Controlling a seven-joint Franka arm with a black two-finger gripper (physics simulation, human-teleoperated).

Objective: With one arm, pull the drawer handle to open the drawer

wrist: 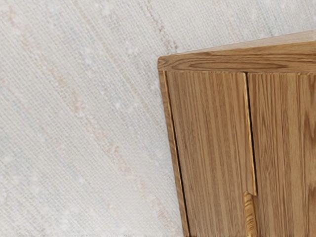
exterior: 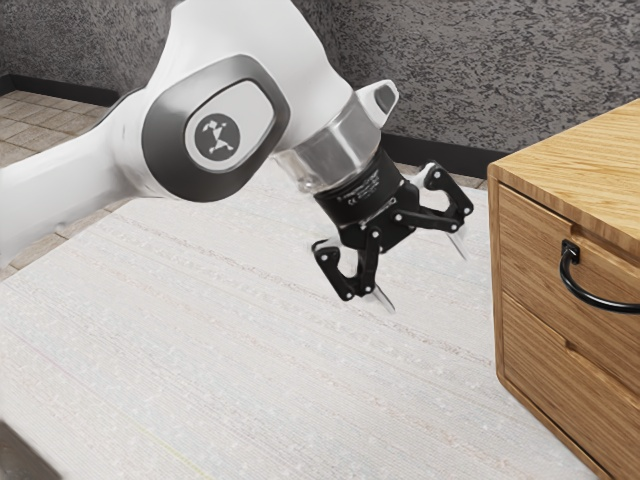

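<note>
A wooden cabinet [exterior: 590, 170] stands at the exterior view's right, with two drawer fronts one above the other. The upper drawer [exterior: 545, 240] carries a black curved handle [exterior: 585, 285] and sits flush with the cabinet front, as does the lower drawer [exterior: 555, 370]. My black gripper [exterior: 420, 268] hangs open above the pale floor, well to the left of the cabinet and apart from the handle, with nothing between its fingers. In the wrist view the cabinet front [wrist: 212, 148] shows with the seam between the two drawers [wrist: 251, 133].
A pale woven rug [exterior: 230, 340] covers the floor under the arm. A dark speckled wall [exterior: 480, 60] with a black skirting runs behind. Tiled floor [exterior: 40, 120] lies at the exterior view's upper left.
</note>
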